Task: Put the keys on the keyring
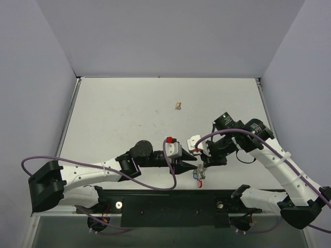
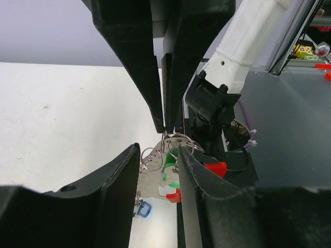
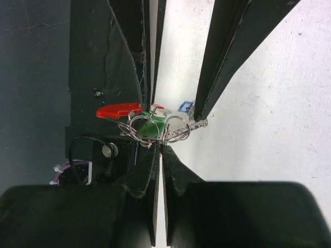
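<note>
While the keyring is pinched by closed right fingers, keys are straddled by parted left fingers; grip undetermined.

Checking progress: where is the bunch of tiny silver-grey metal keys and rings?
Top view, low, right of centre: the key bunch hangs where the left gripper and right gripper meet.

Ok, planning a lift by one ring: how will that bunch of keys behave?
Probably floppy: the bunch is several loose wire rings with small coloured tags, so it should dangle and swing. Likely light, being tiny beside the right hand. The thin wire may slip or twist in a pinch.
</note>
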